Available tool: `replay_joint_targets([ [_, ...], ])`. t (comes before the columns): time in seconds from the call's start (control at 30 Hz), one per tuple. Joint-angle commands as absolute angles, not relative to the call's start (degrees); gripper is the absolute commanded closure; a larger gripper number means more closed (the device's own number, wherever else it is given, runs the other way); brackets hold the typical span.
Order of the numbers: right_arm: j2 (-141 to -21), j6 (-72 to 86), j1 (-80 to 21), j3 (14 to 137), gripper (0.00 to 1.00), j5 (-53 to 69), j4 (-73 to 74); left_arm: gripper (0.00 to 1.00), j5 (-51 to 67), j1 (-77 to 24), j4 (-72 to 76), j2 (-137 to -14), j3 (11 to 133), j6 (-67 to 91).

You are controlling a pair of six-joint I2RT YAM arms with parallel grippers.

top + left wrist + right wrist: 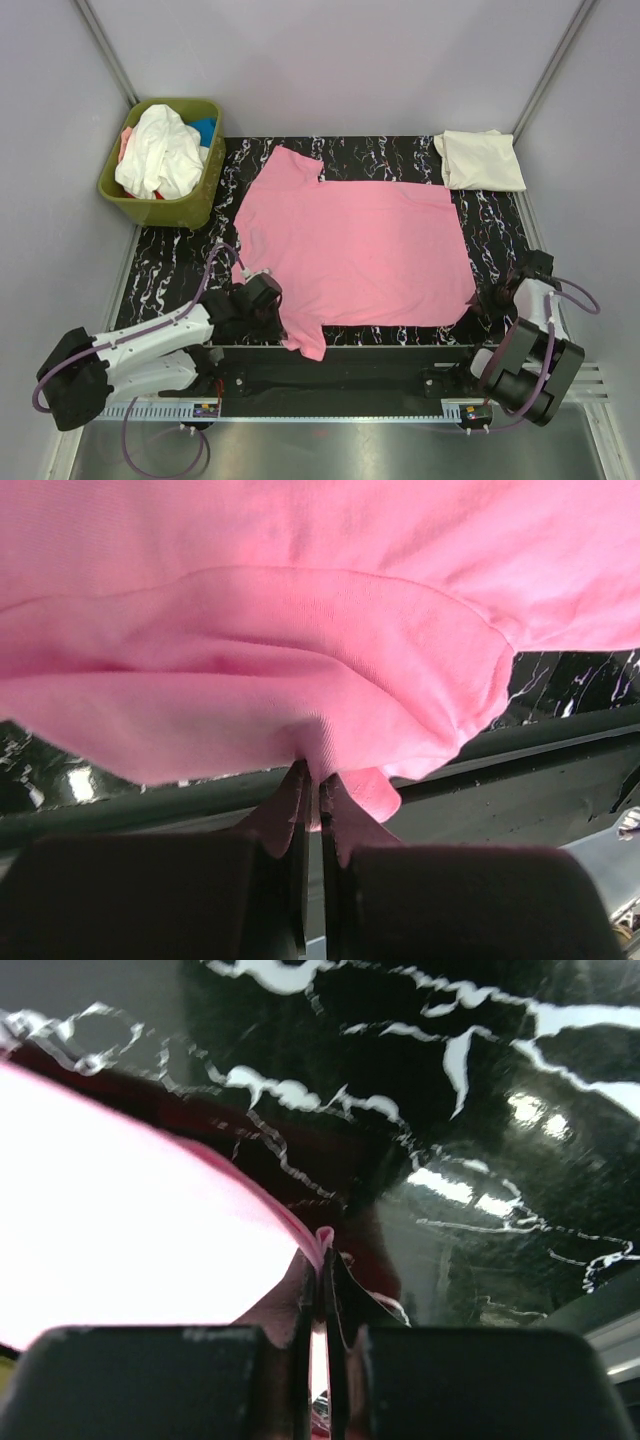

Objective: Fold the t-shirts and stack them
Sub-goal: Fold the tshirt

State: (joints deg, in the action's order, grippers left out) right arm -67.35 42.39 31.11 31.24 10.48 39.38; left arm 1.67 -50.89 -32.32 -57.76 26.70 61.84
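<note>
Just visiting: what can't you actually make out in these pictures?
Top view: the white shirt heaped in the green bin hides whatever lies beneath; only bits of blue and pinkish red show.
Top view: the folded cream shirt may be one shirt or several; too small to tell.
Right wrist view: glare washes the pink shirt to white, so no folds show.
Left wrist view: the pink shirt fills the frame, hiding most of the table.
</note>
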Motion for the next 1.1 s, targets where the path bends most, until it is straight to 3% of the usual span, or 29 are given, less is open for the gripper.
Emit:
replay_joint_targets([
  [0.0,-63.6,40.2,30.8,32.6,1.0,13.5,41.9,0.97,0.5,-50.7,-36.6,-55.0,31.5,60.5],
  [0.13,-61.9,40.7,30.8,33.0,1.0,21.0,41.0,0.97,-2.1,-49.5,-41.5,-53.2,35.1,57.9],
  [0.4,-69.8,37.8,28.7,40.9,1.0,26.1,39.3,0.95,-1.5,-39.0,-46.6,-57.6,44.5,46.5],
  [1.07,-90.0,40.6,22.6,63.5,1.0,24.6,39.5,0.95,1.7,-25.1,-52.1,-87.6,77.9,28.0],
])
